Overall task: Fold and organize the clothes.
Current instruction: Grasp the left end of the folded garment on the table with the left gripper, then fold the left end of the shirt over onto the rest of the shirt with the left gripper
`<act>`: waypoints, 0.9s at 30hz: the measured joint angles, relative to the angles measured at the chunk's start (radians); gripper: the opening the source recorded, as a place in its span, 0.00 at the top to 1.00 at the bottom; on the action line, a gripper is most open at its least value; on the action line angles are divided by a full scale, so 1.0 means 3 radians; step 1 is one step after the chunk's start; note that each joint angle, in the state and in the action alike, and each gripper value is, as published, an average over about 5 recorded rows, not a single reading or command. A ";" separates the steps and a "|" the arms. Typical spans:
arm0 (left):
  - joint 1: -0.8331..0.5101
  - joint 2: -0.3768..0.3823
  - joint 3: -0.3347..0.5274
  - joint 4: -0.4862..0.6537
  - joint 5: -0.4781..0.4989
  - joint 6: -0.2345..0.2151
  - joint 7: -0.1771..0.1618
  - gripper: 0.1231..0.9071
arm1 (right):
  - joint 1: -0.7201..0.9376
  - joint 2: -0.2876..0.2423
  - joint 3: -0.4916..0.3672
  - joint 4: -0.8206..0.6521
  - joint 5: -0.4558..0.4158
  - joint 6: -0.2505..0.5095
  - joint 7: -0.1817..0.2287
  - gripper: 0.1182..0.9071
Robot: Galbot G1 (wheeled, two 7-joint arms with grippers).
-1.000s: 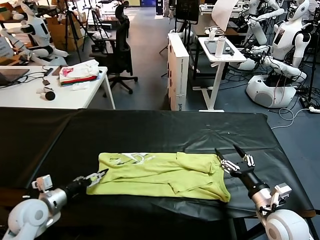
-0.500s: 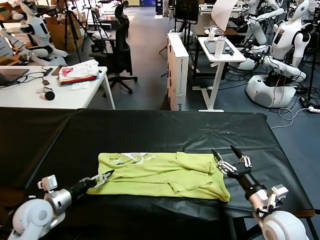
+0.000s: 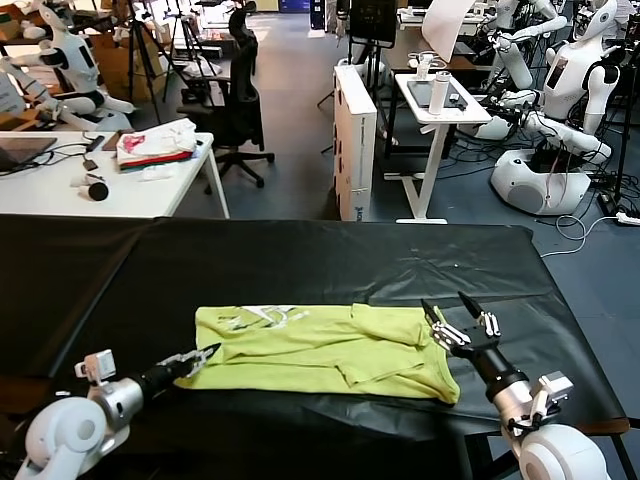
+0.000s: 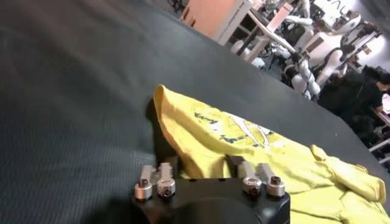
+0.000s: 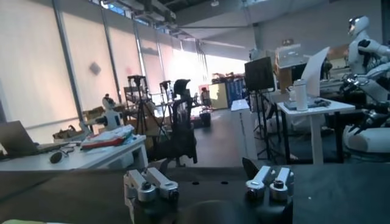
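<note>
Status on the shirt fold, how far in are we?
Early to midway. Done: the lime-yellow T-shirt lies as a long band on the black table, sleeves folded in. In hand: left gripper is at the shirt's left edge; right gripper is open above its right end. Left: folding it shorter and setting it tidy.

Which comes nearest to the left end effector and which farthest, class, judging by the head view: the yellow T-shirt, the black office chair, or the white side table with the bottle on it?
Measured from the left end effector:
1. Yellow T-shirt: right at its tip, on the black tabletop.
2. Black office chair: far behind, on the robot's left side.
3. White side table: far behind and across to the robot's right.
</note>
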 joint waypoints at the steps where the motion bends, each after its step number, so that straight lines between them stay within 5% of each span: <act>1: 0.0003 0.0000 -0.0006 -0.0015 -0.0015 0.0002 -0.0015 0.86 | 0.0021 0.0001 -0.0014 -0.0015 -0.0001 0.0000 0.0004 0.00; 8: 0.0068 0.0020 -0.0116 -0.0139 -0.0064 -0.0001 -0.0163 0.91 | 0.0069 0.0018 -0.0063 -0.0071 -0.0040 -0.0007 0.0024 0.00; 14: 0.0235 0.0149 -0.0354 -0.0265 0.0445 -0.0062 -0.0143 0.91 | -0.0023 0.0046 0.0017 -0.0012 -0.0085 -0.0059 0.0060 0.00; 23: 0.0626 0.0292 -0.0888 -0.0438 0.1218 -0.0491 -0.0108 0.91 | -0.0349 0.0167 0.0281 0.0142 -0.0249 -0.0101 0.0077 0.00; 27: 0.0655 0.0216 -0.0884 -0.0597 0.1202 -0.0426 -0.0185 0.91 | -0.0506 0.0263 0.0393 0.0191 -0.0341 -0.0096 0.0075 0.00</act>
